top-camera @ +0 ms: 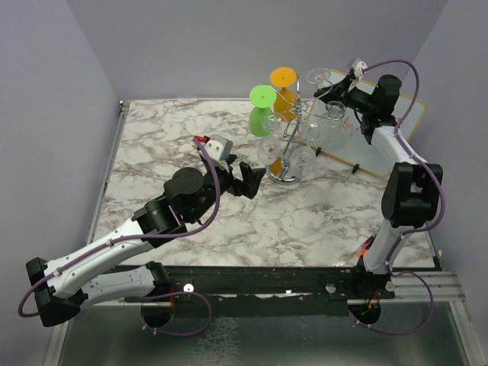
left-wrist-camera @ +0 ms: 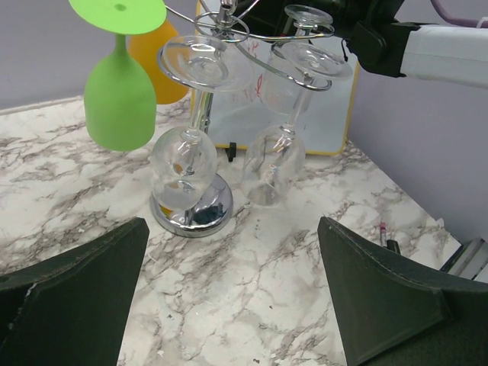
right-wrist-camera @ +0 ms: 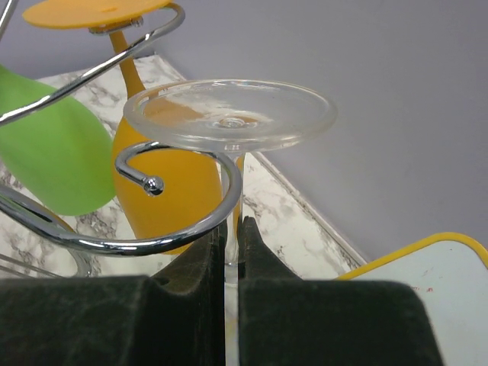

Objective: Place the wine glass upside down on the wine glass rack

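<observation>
Inverted wine glass (right-wrist-camera: 229, 114): stem pinched in right gripper (right-wrist-camera: 231, 229), foot just above wine glass rack (right-wrist-camera: 152, 184) curl. Best seat stem fully inside hook, lower gently, then release. Empty left gripper (top-camera: 250, 179) gapes wide.

Wine glass rack (left-wrist-camera: 192, 216) shiny chrome wire; wine glass (right-wrist-camera: 229, 114) clear glossy; table (left-wrist-camera: 267, 290) smooth marble-look; right claw (right-wrist-camera: 232, 240) matt black.

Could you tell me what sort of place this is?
Likely a robot test booth: plain walls enclose a marble-patterned table, and a rail at its near edge carries the left arm and right arm.
</observation>
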`<state>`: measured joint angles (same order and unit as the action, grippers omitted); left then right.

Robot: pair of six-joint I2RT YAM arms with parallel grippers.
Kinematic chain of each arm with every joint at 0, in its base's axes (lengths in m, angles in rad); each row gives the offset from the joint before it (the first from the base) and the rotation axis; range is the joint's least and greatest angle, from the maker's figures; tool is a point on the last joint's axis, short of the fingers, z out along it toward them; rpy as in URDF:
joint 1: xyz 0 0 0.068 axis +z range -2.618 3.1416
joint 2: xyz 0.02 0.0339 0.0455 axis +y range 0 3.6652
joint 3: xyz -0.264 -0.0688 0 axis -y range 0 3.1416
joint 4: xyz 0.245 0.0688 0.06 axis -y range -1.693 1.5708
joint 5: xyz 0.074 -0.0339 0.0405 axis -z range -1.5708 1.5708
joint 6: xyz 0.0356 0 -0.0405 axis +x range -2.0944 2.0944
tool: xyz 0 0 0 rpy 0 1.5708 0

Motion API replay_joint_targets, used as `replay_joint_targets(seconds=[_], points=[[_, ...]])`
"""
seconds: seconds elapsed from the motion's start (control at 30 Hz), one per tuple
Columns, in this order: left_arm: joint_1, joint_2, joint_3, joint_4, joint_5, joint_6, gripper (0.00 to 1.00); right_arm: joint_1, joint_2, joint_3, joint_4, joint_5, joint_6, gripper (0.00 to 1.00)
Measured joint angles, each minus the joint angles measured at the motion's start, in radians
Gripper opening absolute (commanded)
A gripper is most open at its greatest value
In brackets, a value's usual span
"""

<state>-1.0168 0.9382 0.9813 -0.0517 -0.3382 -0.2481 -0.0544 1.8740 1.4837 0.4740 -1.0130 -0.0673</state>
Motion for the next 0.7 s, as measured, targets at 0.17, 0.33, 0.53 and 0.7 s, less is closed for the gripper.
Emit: replay_joint_targets(seconds=[0.17,0.33,0.53,0.7], points=[[0.000,0.016,-0.004,0.000,-0.019,0.003,0.93,0.000,0.000,0.009,-0.074,-0.012,-0.111,0.01],[0.000,0.032,-0.008,0.000,-0.030,0.006,0.93,0.000,0.000,0.035,-0.128,-0.045,-0.211,0.01],[0.000,0.052,-0.008,0.000,-0.044,0.013,0.93,0.000,0.004,0.060,-0.170,-0.105,-0.266,0.01],[0.000,0.062,-0.008,0.000,-0.056,0.023,0.93,0.000,0.018,0.074,-0.182,-0.143,-0.289,0.01]])
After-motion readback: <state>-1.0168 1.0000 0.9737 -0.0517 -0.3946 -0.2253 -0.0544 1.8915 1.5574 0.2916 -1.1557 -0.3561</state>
